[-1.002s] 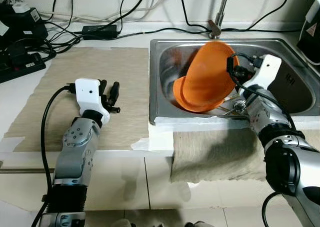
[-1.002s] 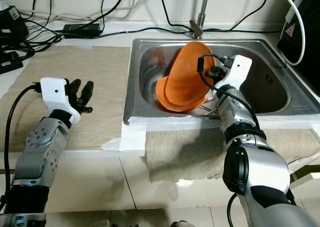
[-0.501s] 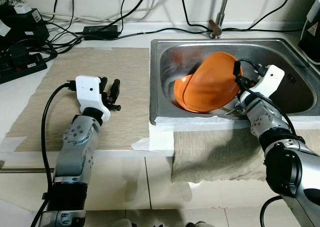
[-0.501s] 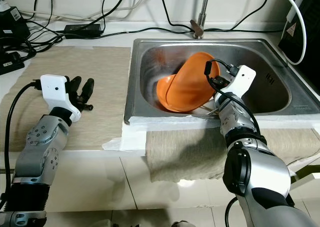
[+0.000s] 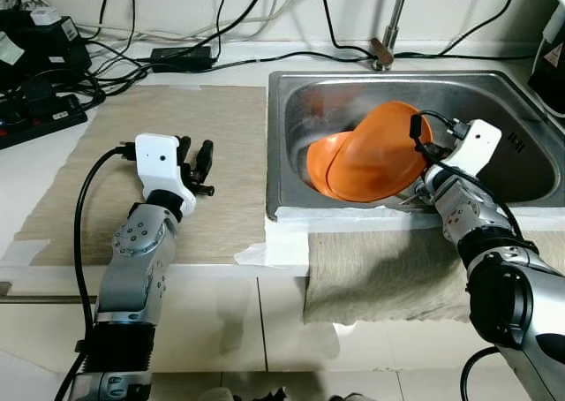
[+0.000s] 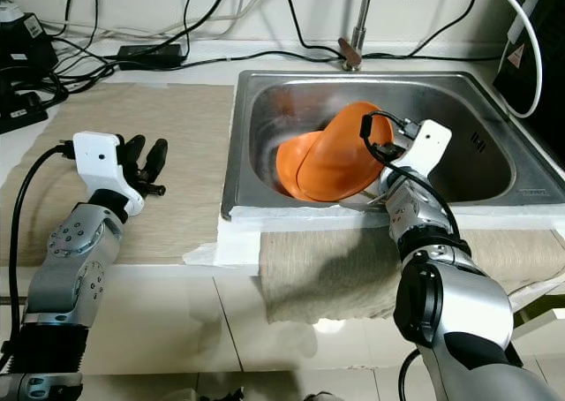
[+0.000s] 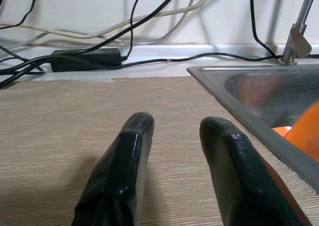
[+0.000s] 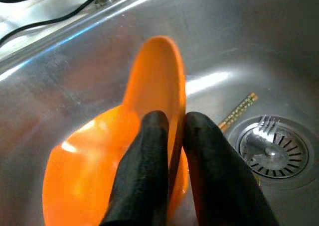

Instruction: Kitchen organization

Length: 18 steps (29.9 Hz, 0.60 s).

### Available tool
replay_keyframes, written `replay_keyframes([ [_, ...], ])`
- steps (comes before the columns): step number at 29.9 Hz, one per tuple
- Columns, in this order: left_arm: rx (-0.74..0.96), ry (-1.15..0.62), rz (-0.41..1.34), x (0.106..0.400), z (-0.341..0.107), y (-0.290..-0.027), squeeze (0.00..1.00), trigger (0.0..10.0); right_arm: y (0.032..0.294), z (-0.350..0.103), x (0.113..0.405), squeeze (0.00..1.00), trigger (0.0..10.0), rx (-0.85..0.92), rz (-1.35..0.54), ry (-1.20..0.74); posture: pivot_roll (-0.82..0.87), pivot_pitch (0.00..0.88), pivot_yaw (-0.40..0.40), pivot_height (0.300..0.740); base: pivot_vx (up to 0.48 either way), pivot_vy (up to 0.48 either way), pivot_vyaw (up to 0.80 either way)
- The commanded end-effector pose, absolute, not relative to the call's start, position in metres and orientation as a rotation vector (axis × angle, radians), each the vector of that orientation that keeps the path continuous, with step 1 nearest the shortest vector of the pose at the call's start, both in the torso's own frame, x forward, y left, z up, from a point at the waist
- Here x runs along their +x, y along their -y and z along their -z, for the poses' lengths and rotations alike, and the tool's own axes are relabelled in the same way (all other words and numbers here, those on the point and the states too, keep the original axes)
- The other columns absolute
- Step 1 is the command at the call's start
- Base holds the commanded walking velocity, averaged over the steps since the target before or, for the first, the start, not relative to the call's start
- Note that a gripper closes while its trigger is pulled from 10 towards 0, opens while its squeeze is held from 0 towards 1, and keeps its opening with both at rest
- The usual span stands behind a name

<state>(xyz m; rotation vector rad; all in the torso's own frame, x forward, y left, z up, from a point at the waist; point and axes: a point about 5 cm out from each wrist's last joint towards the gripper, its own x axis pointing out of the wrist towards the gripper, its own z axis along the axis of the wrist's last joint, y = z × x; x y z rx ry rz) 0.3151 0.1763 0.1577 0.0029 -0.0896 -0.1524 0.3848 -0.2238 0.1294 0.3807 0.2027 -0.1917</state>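
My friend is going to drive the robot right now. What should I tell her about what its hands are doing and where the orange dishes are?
Right gripper: jaws shut on the rim of an orange plate, holding it tilted on edge inside the sink.
Left gripper: jaws open, holding nothing, resting low over the beige mat on the counter beside the sink.
A second orange dish lies in the sink under the plate. Chopsticks lie near the drain.
Done: the plate is gripped.
Left: nothing is out of the sink yet; probably lower the plate onto the other dish, then let it go.
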Motion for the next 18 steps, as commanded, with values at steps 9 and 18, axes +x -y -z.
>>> replay_keyframes([
  [9, 0.017, 0.085, 0.164, 0.317, -0.158, -0.175, 0.00, 10.0, 0.222, -0.106, 0.375, 1.00, 10.0, 0.377, 0.221, -0.300, 0.07, 0.000, 0.027, 0.740, 0.000, 0.000, 0.00],
  [18, 0.018, 0.087, 0.176, 0.318, -0.160, -0.173, 0.00, 10.0, 0.221, -0.098, 0.371, 1.00, 10.0, 0.371, 0.217, -0.338, 0.07, 0.000, 0.028, 0.740, 0.000, 0.000, 0.00],
])
